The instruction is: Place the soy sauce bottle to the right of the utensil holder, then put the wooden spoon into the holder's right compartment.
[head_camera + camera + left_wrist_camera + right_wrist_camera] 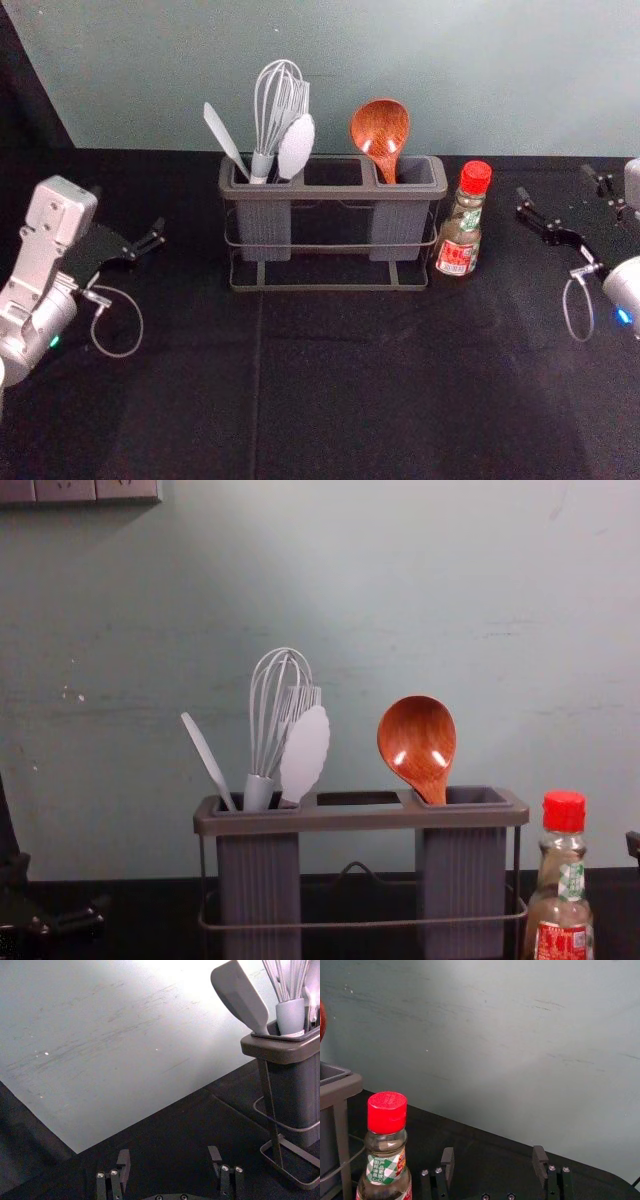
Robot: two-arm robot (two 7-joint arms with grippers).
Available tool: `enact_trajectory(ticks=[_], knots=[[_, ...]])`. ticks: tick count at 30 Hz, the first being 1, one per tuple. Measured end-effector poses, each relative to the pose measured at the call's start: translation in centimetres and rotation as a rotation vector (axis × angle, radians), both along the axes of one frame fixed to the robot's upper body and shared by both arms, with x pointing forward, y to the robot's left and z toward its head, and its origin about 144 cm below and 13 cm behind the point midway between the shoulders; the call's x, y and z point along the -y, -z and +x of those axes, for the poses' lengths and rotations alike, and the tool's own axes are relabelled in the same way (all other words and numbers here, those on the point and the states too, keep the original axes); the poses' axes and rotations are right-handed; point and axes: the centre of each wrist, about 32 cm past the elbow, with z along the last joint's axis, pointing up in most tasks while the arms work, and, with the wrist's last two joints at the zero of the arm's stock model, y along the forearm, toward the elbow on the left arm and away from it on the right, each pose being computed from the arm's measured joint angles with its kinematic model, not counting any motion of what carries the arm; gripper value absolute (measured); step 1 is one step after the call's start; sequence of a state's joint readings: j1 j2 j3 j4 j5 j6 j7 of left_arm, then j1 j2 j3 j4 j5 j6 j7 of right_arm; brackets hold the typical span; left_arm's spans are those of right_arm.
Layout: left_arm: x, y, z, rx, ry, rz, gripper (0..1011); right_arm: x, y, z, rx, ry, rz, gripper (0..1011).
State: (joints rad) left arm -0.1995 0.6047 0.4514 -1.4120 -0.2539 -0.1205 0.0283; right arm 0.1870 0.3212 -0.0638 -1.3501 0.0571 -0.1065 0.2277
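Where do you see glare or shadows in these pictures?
Chest view: small bright glints on the wooden spoon, a soft shadow under the socket panel; left wrist view: the wall washed out nearly white towards the top, near the whisk; head view: a fainter shine on the spoon's bowl.

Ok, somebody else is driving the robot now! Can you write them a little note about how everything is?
Left gripper: open and empty, left of the utensil holder.
Right gripper: open and empty, right of the soy sauce bottle.
Things: the bottle stands upright just right of the holder; the wooden spoon is in the right compartment, bowl up.
Done: both the bottle and the spoon jobs.
Left to do: nothing, it seems.
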Motion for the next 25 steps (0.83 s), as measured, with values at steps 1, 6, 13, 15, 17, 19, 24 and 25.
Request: enact_trajectory(ticks=[1, 6, 13, 15, 17, 19, 24, 25], knots=[[0.00, 0.00, 0.00, 0.000, 0.000, 0.000, 1011, 0.00, -0.01, 0.00, 0.000, 0.000, 0.000, 1000], [0.00, 0.00, 0.00, 0.000, 0.000, 0.000, 1011, 0.02, -0.03, 0.02, 0.001, 0.000, 0.000, 1002], [0.00, 0.00, 0.00, 0.000, 0.000, 0.000, 1011, 0.02, -0.03, 0.02, 0.000, -0.001, 0.000, 1002], [0.00, 0.00, 0.00, 0.000, 0.000, 0.000, 1011, 0.02, -0.03, 0.02, 0.000, -0.001, 0.000, 1002], [0.00, 0.00, 0.00, 0.000, 0.000, 0.000, 1011, 0.02, -0.03, 0.02, 0.000, -0.001, 0.000, 1002], [0.00, 0.00, 0.00, 0.000, 0.000, 0.000, 1011, 0.02, -0.03, 0.02, 0.000, -0.001, 0.000, 1002], [0.00, 0.00, 0.00, 0.000, 0.000, 0.000, 1011, 0.02, -0.03, 0.02, 0.000, -0.001, 0.000, 1002], [0.00, 0.00, 0.00, 0.000, 0.000, 0.000, 1011, 0.02, -0.03, 0.02, 0.000, -0.001, 0.000, 1002]])
